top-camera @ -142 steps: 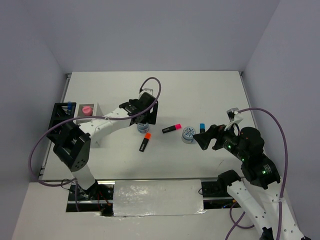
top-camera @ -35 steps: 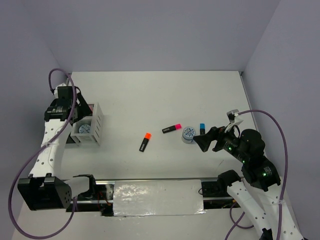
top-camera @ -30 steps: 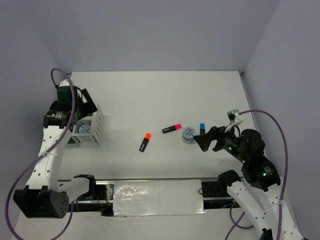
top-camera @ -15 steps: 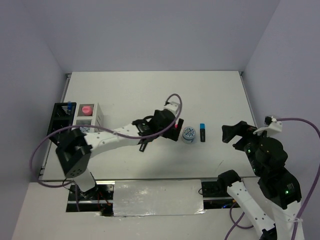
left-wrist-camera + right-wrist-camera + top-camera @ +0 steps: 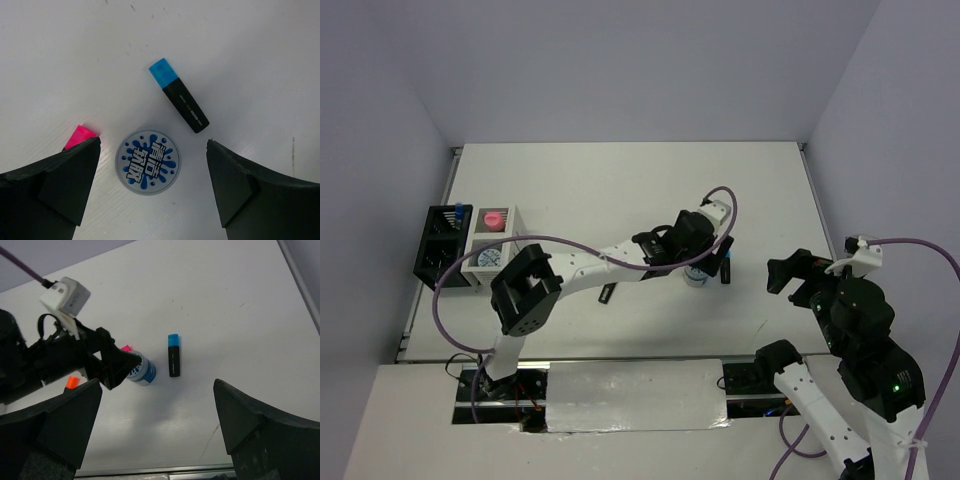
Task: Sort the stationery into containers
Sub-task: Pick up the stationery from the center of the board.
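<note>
My left gripper (image 5: 700, 252) is open and hovers right above a round blue-white tin (image 5: 147, 162), its jaws to either side of the tin without touching it. A blue-capped highlighter (image 5: 179, 102) lies just right of the tin (image 5: 696, 277). A pink cap (image 5: 80, 136) peeks out at its left. An orange-capped highlighter (image 5: 605, 293) lies partly under the left arm. My right gripper (image 5: 790, 272) is open, empty and raised, right of these items. The white box (image 5: 512, 248) holds a second tin (image 5: 488, 258) and the pink jar (image 5: 494, 218). The black holder (image 5: 432, 255) holds the blue-capped bottle (image 5: 458, 211).
The right wrist view shows the left gripper (image 5: 107, 365) beside the tin (image 5: 142, 371), with the blue highlighter (image 5: 173, 356) and the orange cap (image 5: 72, 382) on the white table. The table's right edge (image 5: 808, 190) meets the wall.
My left arm has swung from the white box at the left across to above the tin in the middle. My right gripper has drawn back to the right, away from the tin.
</note>
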